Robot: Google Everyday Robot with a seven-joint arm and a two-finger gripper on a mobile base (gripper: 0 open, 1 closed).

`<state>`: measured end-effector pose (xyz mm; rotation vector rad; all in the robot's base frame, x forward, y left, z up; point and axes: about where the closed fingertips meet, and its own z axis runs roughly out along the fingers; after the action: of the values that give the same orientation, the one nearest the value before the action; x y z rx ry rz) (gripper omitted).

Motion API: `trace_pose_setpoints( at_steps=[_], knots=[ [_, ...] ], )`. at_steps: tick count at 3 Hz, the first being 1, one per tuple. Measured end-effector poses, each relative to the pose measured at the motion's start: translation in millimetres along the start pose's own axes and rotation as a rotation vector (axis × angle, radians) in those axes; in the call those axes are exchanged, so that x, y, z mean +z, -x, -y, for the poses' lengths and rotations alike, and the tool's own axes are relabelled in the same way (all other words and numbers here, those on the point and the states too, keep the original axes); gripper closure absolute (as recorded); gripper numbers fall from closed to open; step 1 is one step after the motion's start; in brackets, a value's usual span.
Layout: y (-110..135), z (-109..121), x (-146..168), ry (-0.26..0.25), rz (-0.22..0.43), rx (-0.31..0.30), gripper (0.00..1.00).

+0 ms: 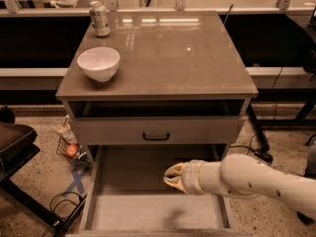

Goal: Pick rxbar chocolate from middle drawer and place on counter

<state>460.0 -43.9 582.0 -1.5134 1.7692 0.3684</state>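
Observation:
The middle drawer [123,209] is pulled out at the bottom of the cabinet, and its pale floor shows bare. My gripper [172,176] hangs over the drawer's back half on the white arm that reaches in from the right, well above the floor. A soft shadow lies on the floor below it. The rxbar chocolate does not show on the drawer floor; whether it sits in the gripper is hidden. The glossy grey-brown counter [168,58] is above.
A white bowl [98,63] and a drink can [100,19] stand on the counter's left side. A closed grey drawer front with a black handle [156,136] is just above the gripper. A wire basket with an apple [72,150] and cables lie on the floor at left.

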Motion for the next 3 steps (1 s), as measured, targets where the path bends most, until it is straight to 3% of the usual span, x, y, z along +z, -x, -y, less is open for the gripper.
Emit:
trace_pose_setpoints(
  at_steps=[1, 2, 3],
  knots=[
    [0.0, 0.0, 0.0, 0.0, 0.0, 0.0, 1.0],
    [10.4, 15.3, -21.6, -0.018, -0.047, -0.028, 1.0],
    [47.4, 71.7, -94.9, -0.072, -0.212, -0.121, 1.0]
  ],
)
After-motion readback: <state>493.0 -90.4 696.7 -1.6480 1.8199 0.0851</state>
